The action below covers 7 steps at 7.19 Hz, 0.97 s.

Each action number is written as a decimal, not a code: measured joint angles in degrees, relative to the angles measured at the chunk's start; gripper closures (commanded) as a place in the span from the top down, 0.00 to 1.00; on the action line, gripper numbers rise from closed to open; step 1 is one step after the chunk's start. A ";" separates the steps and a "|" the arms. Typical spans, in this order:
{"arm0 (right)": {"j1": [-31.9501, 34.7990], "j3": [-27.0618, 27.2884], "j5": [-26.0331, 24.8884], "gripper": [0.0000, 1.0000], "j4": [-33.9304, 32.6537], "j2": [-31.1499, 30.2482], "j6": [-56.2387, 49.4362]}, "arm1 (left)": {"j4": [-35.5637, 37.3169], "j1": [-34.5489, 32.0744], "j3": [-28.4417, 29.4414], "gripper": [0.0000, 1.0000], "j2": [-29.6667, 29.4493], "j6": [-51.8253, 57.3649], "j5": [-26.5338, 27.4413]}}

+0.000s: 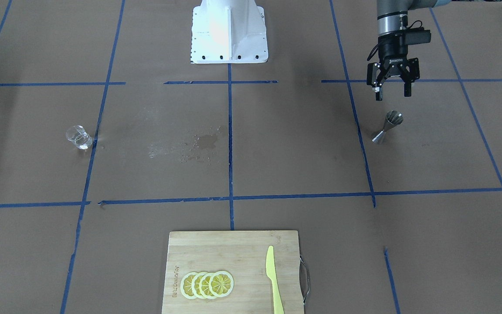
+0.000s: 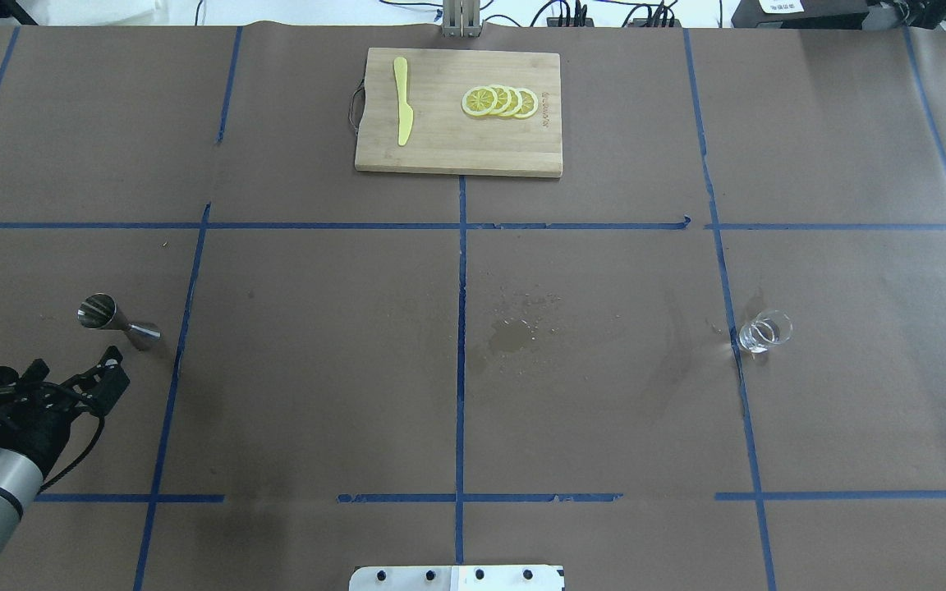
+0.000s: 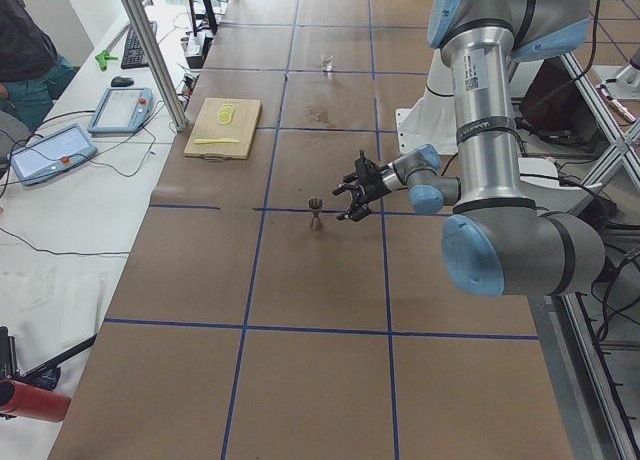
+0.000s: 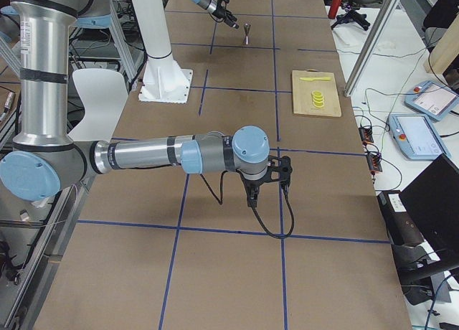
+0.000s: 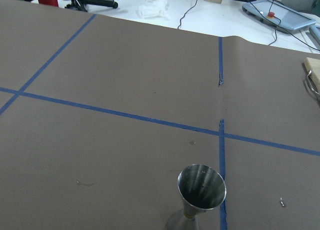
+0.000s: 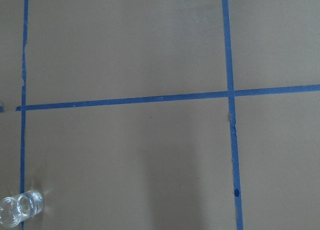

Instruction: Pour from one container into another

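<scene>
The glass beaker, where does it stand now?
In the overhead view the glass beaker stands on the robot's right side, just right of a blue tape line, with the wet stain to its left.

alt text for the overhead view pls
The open left gripper hovers close to a steel jigger standing at the left of the table; a small glass beaker sits far off at the right. A cutting board with lemon slices and a yellow knife lies at the far edge, and a wet stain marks the middle.
</scene>
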 measured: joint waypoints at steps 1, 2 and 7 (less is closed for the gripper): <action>-0.10 0.53 -0.21 1.00 0.02 0.05 0.54 | 0.13 0.21 2.75 0.98 -2.55 -0.40 1.58; -0.60 2.02 -0.77 1.00 0.07 0.12 2.46 | 0.17 0.29 4.92 0.98 -4.44 -0.62 2.48; -20.46 14.06 -19.28 1.00 27.72 -8.02 42.09 | 0.20 0.08 8.58 0.98 -6.82 -0.84 3.78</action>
